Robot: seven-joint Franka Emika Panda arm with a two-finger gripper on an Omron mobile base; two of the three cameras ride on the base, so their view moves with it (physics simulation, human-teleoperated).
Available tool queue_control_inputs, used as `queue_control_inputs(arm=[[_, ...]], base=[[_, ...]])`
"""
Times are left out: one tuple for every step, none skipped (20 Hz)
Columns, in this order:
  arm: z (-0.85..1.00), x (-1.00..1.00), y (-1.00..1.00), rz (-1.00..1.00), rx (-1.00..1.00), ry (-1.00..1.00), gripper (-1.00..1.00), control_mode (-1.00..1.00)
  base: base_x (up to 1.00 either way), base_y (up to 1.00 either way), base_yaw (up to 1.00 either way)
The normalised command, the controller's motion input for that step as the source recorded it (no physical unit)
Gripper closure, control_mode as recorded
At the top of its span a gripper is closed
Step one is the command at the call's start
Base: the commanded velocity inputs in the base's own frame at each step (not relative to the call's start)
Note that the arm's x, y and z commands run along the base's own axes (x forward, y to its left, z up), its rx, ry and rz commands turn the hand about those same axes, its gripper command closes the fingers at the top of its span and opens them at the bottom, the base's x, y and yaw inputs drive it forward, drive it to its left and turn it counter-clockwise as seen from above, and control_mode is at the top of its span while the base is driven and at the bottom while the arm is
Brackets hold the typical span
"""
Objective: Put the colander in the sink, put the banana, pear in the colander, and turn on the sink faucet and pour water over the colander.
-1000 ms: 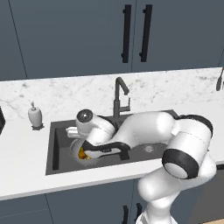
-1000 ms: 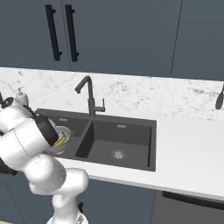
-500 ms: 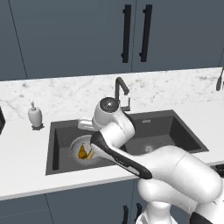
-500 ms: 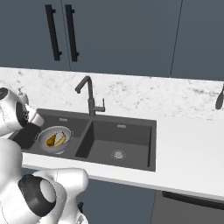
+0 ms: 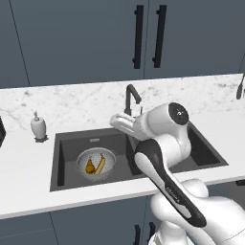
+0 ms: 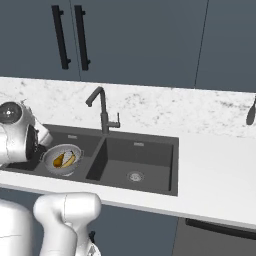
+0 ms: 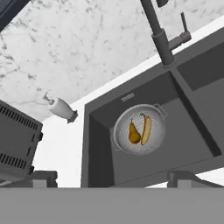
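Lifting clear of the colander holding the pear and banana, the empty, wide-open tool is now hovering with the faucet rising just behind the basin.

1. My views are evenly and softly lit, bright enough everywhere, with no clear light source.
2. The white marbled stone tabletop looks brightest, without glare.
3. The dark charcoal rectangular double-basin sink stays dim inside, its walls shaded.
4. The small white soap dispenser bottle casts only a faint soft shadow.
5. Edges look slightly soft and low-resolution; I see no motion blur or edge bending.
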Motion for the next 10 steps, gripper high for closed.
queue_control_inputs(arm=[[0.54,-0.41,-0.34,0.00,0.46,-0.09,-1.00,-1.00],[0.50,-0.39,-0.34,0.00,0.47,-0.08,-1.00,-1.00],[0.58,-0.29,-0.32,0.01,0.47,-0.08,-1.00,-1.00],[0.61,-0.21,-0.31,0.03,0.46,-0.01,-1.00,-1.00],[0.56,-0.21,-0.29,0.08,0.39,-0.02,-1.00,-1.00],[0.50,-0.21,-0.34,0.09,0.37,-0.03,-1.00,-1.00],[0.36,-0.19,-0.37,0.09,0.37,0.00,-1.00,-1.00],[0.22,-0.13,-0.43,0.09,0.32,0.00,-1.00,-1.00],[0.13,-0.11,-0.51,0.11,0.22,-0.05,-1.00,-1.00],[0.10,-0.03,-0.57,0.11,0.15,-0.04,-1.00,-1.00]], base=[[0.00,0.00,0.00],[0.00,0.00,0.00],[0.00,0.00,0.00],[0.00,0.00,0.00],[0.00,0.00,0.00],[0.00,0.00,0.00],[0.00,0.00,0.00],[0.00,0.00,0.00],[0.00,0.00,0.00],[0.00,0.00,0.00]])
